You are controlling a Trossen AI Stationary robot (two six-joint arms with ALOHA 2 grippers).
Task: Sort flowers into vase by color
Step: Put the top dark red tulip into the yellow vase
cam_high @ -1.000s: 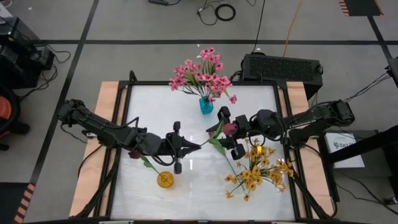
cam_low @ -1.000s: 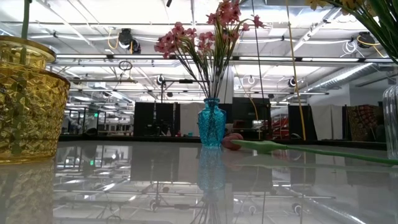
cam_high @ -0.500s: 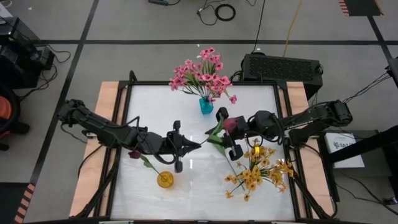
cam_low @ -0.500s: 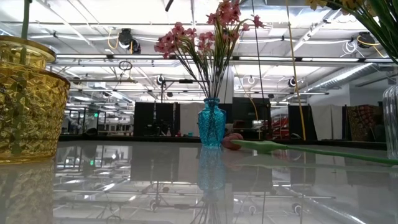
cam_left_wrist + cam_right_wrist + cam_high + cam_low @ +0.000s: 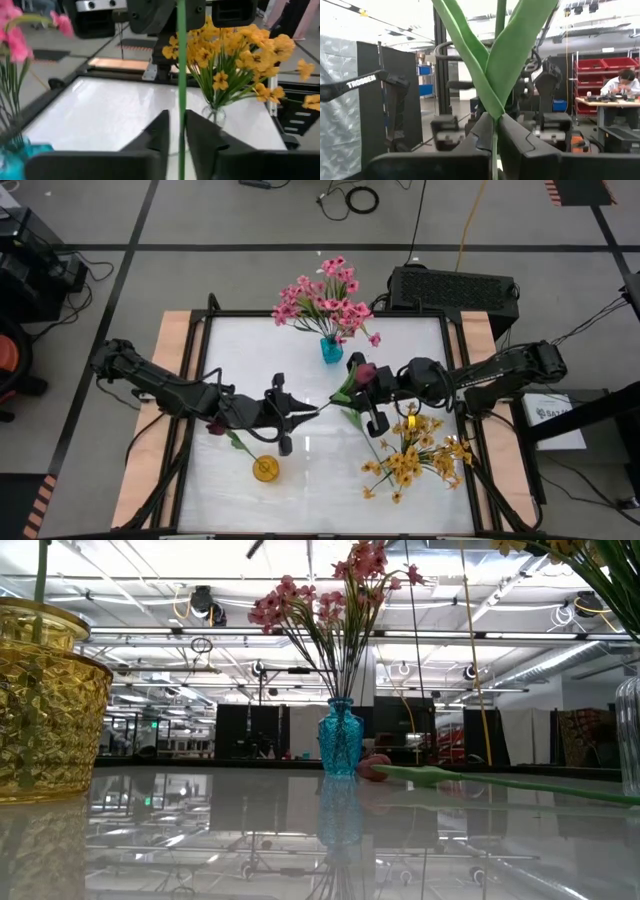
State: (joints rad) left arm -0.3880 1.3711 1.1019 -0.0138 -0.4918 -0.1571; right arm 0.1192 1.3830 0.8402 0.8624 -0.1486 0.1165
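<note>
A dark maroon tulip (image 5: 366,372) is held near the middle of the table (image 5: 420,330), its bud at the right gripper (image 5: 364,395) and its green stem (image 5: 181,75) running leftward to the left gripper (image 5: 296,418). In the right wrist view the stem is seen clamped just below the fork of the two long leaves (image 5: 495,55), with the jaws drawn fully together on it. In the left wrist view the same stem is seen passing between the left fingers (image 5: 159,132); these jaws stand only slightly apart around it, and whether the stem is pressed or merely flanked cannot be told.

As for progress, the pink blossoms (image 5: 325,298) are gathered in the blue vase (image 5: 331,349) at the far edge, and the yellow blossoms (image 5: 415,455) stand in a clear vase (image 5: 214,115) on the right side. One maroon tulip (image 5: 217,427) is already leaning out of the yellow vase (image 5: 264,469) at the near left. The held tulip is judged to be one of the remaining flowers, most likely bound for that yellow vase.

Both arms are stretched low across the table toward each other, the left from the left edge and the right from the right edge, with wrists level and grippers facing along the stem, as in a handover.
</note>
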